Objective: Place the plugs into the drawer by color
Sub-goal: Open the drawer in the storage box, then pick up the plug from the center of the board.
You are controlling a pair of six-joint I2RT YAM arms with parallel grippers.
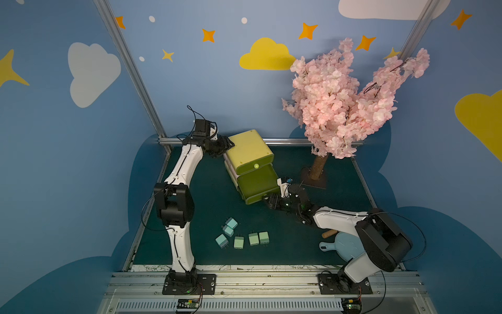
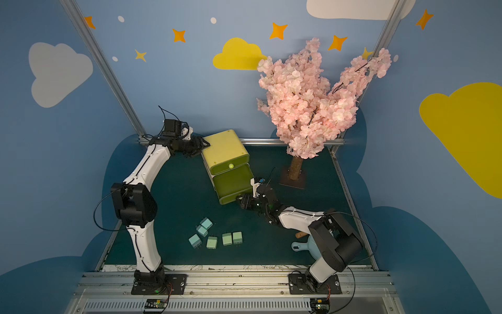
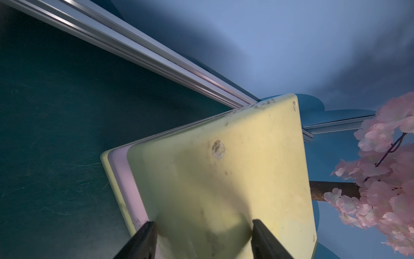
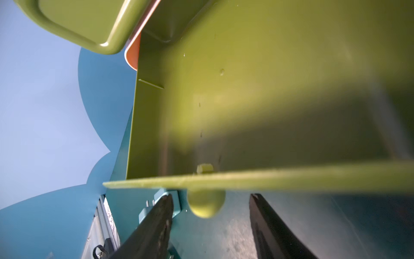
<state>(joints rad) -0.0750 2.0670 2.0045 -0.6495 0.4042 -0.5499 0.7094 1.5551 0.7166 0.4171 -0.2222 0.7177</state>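
The drawer [image 1: 248, 148] [image 2: 224, 148] is a yellow-green chest standing at the back of the green mat. One lower drawer [image 4: 257, 89] is pulled out, and no plug shows in the part of it I see. My left gripper [image 1: 229, 145] [image 3: 203, 224] is open at the chest's back left corner. My right gripper [image 1: 267, 199] [image 4: 210, 197] is open, its fingers apart on both sides of the pulled drawer's round knob [image 4: 206, 205], touching nothing. Six plugs lie on the mat in front: three light blue [image 1: 228, 231] and three mint green [image 1: 253, 239].
A pink blossom tree [image 1: 339, 103] stands at the back right on a brown trunk [image 1: 317, 168]. A light blue dustpan [image 1: 339, 246] and a wooden handle [image 1: 328, 233] lie under my right arm. A metal rail [image 1: 288, 141] borders the mat's far edge.
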